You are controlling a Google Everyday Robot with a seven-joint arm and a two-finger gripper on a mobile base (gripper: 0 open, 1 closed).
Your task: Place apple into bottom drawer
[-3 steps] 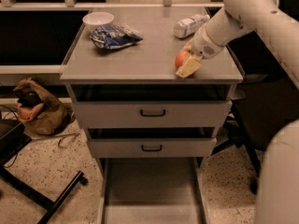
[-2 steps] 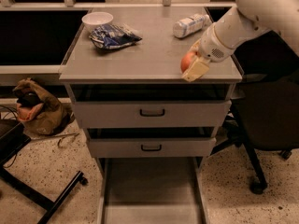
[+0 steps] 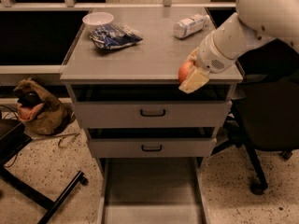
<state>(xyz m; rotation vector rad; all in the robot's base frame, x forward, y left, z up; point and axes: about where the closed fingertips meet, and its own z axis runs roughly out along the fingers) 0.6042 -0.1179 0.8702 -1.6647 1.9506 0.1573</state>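
Note:
The red-orange apple [image 3: 185, 71] is held in my gripper [image 3: 192, 74] at the front right edge of the grey cabinet top [image 3: 149, 55], raised just off it. The gripper's pale fingers [image 3: 194, 80] close around the apple. The white arm reaches in from the upper right. The bottom drawer [image 3: 152, 190] is pulled out wide below, showing a flat grey floor with thin side walls. It lies well below and to the left of the apple.
A white bowl [image 3: 97, 19], a blue snack bag [image 3: 114, 35] and a white plastic bottle [image 3: 190, 25] lie on the cabinet top. Two upper drawers with black handles [image 3: 153, 112] are shut. A brown bag [image 3: 35, 108] lies on the floor at left, a black office chair [image 3: 266, 120] at right.
My gripper has carried the apple forward, from the top's right side to past its front edge. The arm has swung with it.

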